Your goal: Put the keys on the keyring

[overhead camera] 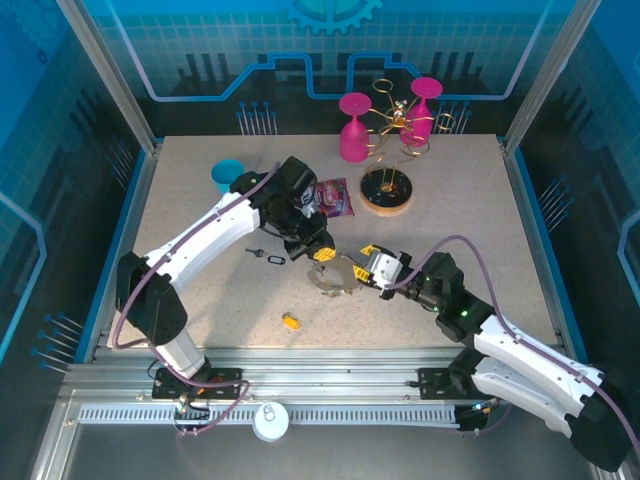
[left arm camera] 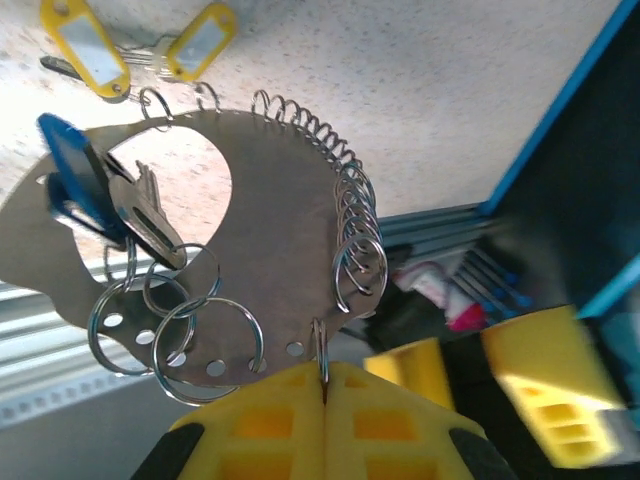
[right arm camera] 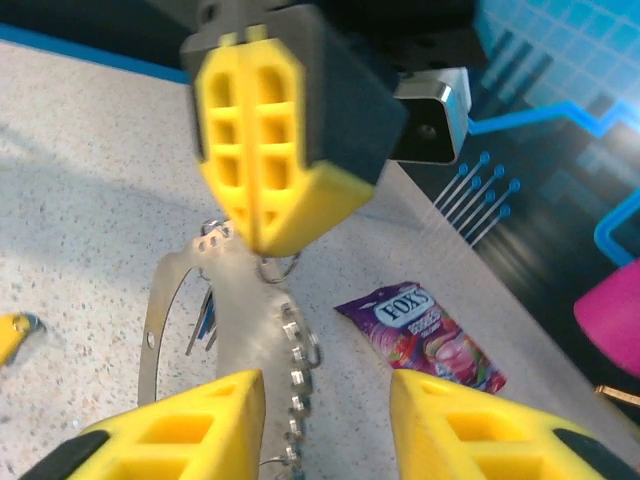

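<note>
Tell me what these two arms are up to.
The left gripper is shut on the edge of the keyring, a flat metal plate lined with split rings, held above the table. A blue-tagged key hangs from it. The right gripper is open, fingers either side of the ringed edge. One yellow-tagged key lies on the table.

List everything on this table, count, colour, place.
flat grey metal keyring plate with rings: one, grey, centre
blue-tagged key: one, blue, on plate
yellow-tagged keys: three, yellow, one on tabletop, two on plate
black-tagged key: one, black, centre left
purple snack packet: one, purple, behind plate
teal cup: one, teal, back left
round wooden base: one, tan, back
magenta glasses: two, magenta, back
gold wire rack: one, gold, back edge
left gripper: one, yellow jaws shut on plate
right gripper: one, yellow jaws open around rings
</note>
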